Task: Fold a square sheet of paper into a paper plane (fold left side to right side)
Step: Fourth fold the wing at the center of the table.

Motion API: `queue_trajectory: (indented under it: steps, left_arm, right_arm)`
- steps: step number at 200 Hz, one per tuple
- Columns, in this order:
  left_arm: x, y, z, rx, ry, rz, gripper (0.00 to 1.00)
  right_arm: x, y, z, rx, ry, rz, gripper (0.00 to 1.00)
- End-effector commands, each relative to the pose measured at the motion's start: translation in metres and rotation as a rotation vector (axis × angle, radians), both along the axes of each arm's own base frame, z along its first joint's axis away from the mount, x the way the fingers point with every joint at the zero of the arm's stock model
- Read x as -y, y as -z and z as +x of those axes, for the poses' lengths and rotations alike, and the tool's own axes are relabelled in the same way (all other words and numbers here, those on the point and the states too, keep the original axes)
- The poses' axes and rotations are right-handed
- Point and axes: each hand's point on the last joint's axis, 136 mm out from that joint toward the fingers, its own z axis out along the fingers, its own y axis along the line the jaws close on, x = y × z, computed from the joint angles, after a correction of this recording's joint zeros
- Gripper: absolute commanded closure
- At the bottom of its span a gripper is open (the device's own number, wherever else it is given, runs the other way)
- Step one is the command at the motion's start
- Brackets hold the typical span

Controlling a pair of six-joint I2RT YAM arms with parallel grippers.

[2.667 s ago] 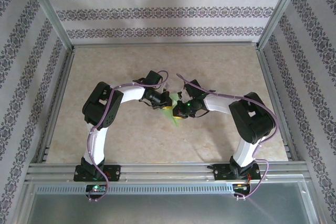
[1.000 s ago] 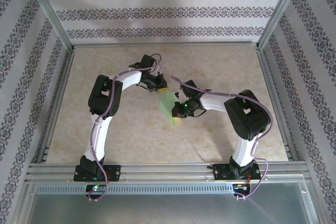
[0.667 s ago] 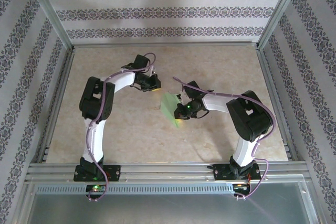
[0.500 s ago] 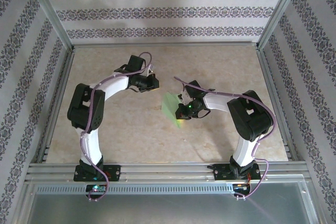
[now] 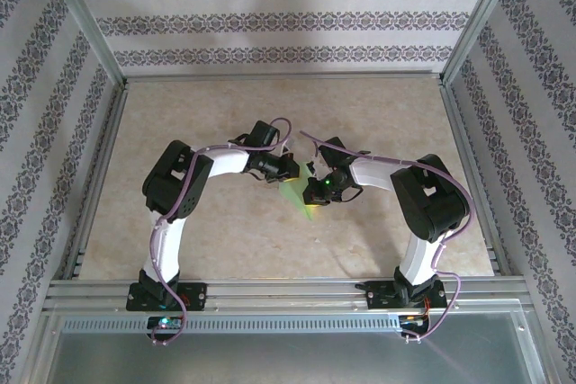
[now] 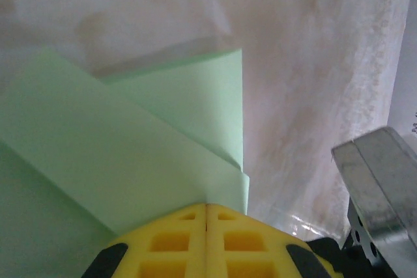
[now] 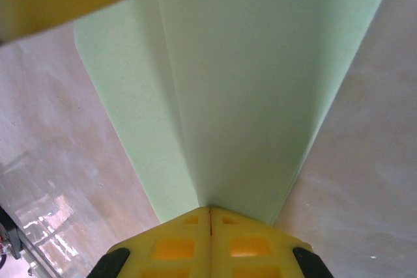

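Left hand (image 6: 206, 208): fingers are pressed together, pinching an edge of the paper plane (image 6: 130, 154). Right hand (image 7: 210, 211): likewise clamped on its narrow end. Plane: light green, plain, with overlapping flaps and one sharp centre crease; held between both hands, mid-worktop (image 5: 207, 105).

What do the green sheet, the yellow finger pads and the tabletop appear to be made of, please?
The green sheet: thin matte paper, holding sharp creases and layered flaps. The yellow finger pads: probably moulded plastic or rubber, matte, with square recesses. The tabletop: glossy marble-patterned surface, reflecting light; laminate or stone, cannot tell.
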Motion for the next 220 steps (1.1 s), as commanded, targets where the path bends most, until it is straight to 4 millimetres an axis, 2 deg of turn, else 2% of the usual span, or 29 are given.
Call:
queue_trajectory:
  steps: [1, 57, 91, 115, 148, 172, 191, 220]
  left_arm:
    - [0.009, -0.013, 0.014, 0.048, -0.003, -0.021, 0.97]
    - [-0.004, 0.02, 0.01, 0.016, 0.003, 0.093, 0.97]
    - [-0.008, 0.036, 0.002, -0.018, -0.002, 0.107, 0.97]
    - [-0.012, 0.039, -0.001, -0.027, -0.002, 0.122, 0.97]
    - [-0.014, 0.04, -0.004, -0.031, -0.007, 0.12, 0.98]
    - [-0.013, 0.04, -0.005, -0.029, -0.006, 0.117, 0.98]
    - [-0.012, 0.04, -0.004, -0.028, -0.004, 0.115, 0.98]
    - [-0.012, 0.038, -0.004, -0.024, 0.0, 0.112, 0.98]
  right_arm:
    - [0.036, 0.036, -0.026, -0.108, 0.007, -0.185, 1.0]
    - [0.038, 0.036, -0.029, -0.118, -0.011, -0.193, 1.0]
    - [0.032, 0.027, -0.021, -0.099, -0.001, -0.171, 1.0]
    - [0.021, 0.003, -0.004, -0.042, 0.035, -0.115, 1.0]
    - [-0.009, -0.048, 0.021, 0.033, 0.102, 0.091, 1.0]
    - [-0.025, -0.066, 0.026, 0.049, 0.12, 0.163, 1.0]
    - [-0.03, -0.062, 0.031, 0.058, 0.15, 0.168, 1.0]
    - [-0.029, -0.037, 0.035, 0.049, 0.197, 0.127, 1.0]
